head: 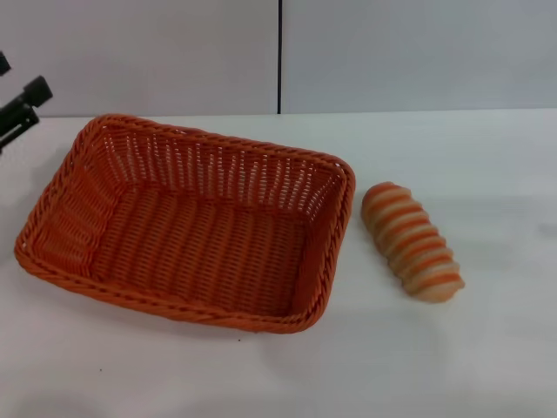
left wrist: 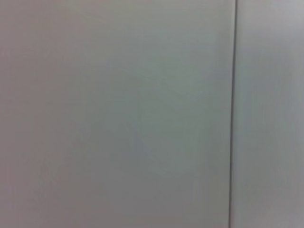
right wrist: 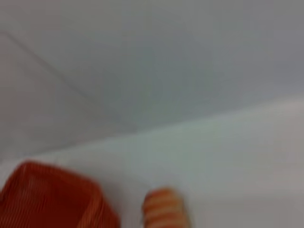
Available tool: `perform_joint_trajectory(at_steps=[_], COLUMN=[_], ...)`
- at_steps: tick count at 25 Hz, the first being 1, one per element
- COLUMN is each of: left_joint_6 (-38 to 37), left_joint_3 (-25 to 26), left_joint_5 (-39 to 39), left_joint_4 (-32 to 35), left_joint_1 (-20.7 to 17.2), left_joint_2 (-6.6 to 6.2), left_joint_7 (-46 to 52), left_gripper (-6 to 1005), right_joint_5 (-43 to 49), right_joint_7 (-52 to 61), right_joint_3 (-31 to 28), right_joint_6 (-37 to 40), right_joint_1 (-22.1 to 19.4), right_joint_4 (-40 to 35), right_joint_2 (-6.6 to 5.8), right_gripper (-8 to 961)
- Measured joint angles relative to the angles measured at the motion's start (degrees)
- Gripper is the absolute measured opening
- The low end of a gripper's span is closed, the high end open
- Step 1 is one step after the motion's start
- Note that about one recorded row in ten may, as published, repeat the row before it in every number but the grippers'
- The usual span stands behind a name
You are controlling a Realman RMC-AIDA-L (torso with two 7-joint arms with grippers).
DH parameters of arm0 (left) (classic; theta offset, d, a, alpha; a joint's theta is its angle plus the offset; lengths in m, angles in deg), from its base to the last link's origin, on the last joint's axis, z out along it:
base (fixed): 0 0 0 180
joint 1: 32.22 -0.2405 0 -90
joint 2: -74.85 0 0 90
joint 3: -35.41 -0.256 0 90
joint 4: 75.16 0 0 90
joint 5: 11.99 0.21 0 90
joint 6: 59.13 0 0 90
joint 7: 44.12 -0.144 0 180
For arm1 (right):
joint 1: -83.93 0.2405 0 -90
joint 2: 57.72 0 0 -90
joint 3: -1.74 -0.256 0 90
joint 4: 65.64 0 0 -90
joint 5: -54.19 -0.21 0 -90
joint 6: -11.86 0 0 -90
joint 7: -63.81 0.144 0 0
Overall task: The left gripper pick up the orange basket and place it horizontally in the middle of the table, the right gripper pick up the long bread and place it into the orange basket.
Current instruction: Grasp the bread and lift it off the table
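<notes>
Head view: long bread beside orange basket rim, w/ gap.

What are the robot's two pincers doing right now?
Left pincer: at the table's far left edge, holding nothing; open.
Right pincer: not in view.

Left hand raised at the far left edge; right arm out of sight
</notes>
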Motion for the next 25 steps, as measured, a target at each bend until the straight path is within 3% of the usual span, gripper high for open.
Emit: perform_joint_trajectory(at_steps=[1,7,25], left_joint_6=[-0.55,-2.44,-3.93], left_joint_3=[-0.02,0.17,0.33], left_joint_5=[-0.04,-0.26,-1.13], left_joint_4=[-1.24,-2.42,-3.9], left_joint_1=[0.17,-0.11,-1.11], left_joint_2=[0.04,0.04,-0.05], left_joint_7=[-0.78,-1.92,-4.46], left_gripper=[680,680,678], right_joint_5=[1.8,8.12,9.63], right_joint_7=[1.06,1.5,0.77], right_joint_3=[3.27,8.99,15.23], right_joint_6=[-0.3,-5.6,-20.4], right_joint_1=[0.9,5.17,11.11], right_joint_4=[3.83,16.6,33.86], right_joint_2=[-0.18,-0.34,-0.79], right_gripper=[546,545,546])
